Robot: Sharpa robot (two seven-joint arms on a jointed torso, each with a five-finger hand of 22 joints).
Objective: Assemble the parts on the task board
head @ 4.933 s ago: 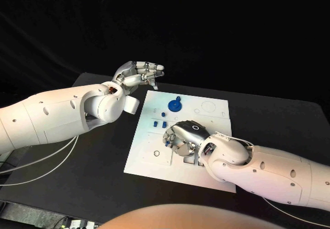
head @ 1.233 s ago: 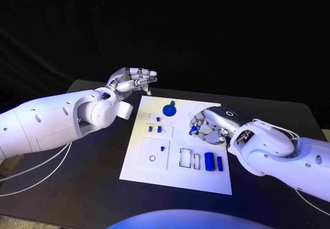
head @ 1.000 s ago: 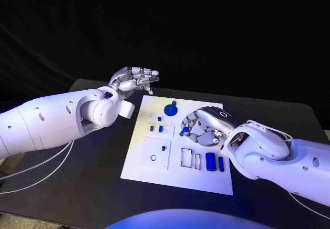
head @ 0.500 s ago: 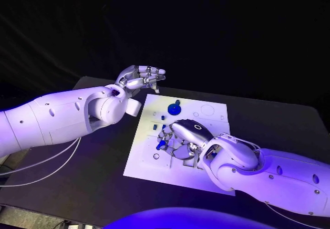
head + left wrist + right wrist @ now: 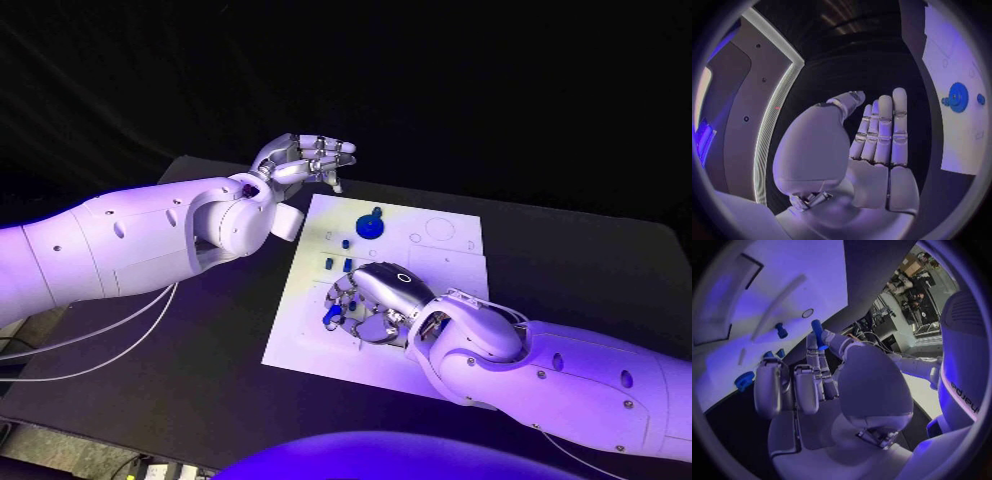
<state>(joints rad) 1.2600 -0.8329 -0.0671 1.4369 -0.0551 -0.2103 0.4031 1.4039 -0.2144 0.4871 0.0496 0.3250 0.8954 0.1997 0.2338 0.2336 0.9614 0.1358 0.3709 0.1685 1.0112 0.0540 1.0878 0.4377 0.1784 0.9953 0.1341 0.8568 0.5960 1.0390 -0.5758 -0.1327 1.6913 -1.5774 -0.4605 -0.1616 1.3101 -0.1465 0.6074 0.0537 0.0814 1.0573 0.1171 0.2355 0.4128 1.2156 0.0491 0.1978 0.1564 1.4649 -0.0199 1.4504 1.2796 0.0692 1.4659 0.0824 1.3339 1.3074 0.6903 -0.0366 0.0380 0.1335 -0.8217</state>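
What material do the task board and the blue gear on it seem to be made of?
Task board: apparently rigid plastic or coated sheet, matte white; it lies flat and shows printed outlines without glare. Blue gear: probably moulded or printed plastic, an even saturated blue with fine teeth, as the left wrist view shows. Neither is certain.

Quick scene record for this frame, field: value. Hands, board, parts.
left hand: raised past the board's far left corner, fingers apart, holds nothing
right hand: over the board's middle, pinches a small blue part
task board: white, flat on the black table
blue gear: on the board's far end
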